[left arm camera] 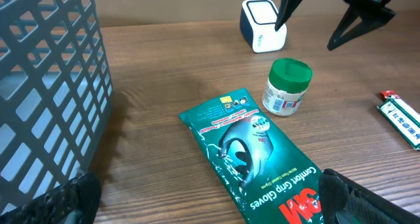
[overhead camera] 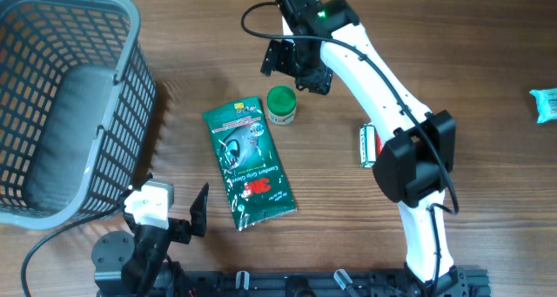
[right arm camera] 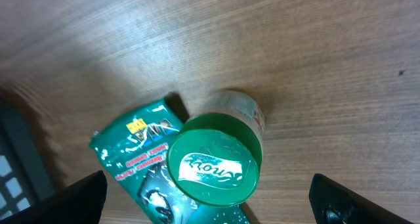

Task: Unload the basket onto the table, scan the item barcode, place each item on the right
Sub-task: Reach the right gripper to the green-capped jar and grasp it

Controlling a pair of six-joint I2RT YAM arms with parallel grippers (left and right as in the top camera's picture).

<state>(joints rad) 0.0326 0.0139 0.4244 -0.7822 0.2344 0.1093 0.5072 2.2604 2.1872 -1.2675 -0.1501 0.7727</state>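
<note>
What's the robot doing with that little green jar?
The right tool hovers open over the green-lidded jar, which stands on the table beside a pack of gloves. Nothing is picked up yet. The left tool sits open near the grey basket, holding nothing.

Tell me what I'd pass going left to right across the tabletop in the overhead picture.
Grey basket → green glove packet → small flat packet → teal wrapper at the right edge. The green-lidded jar sits within the glove packet's span, so I leave it out.
</note>
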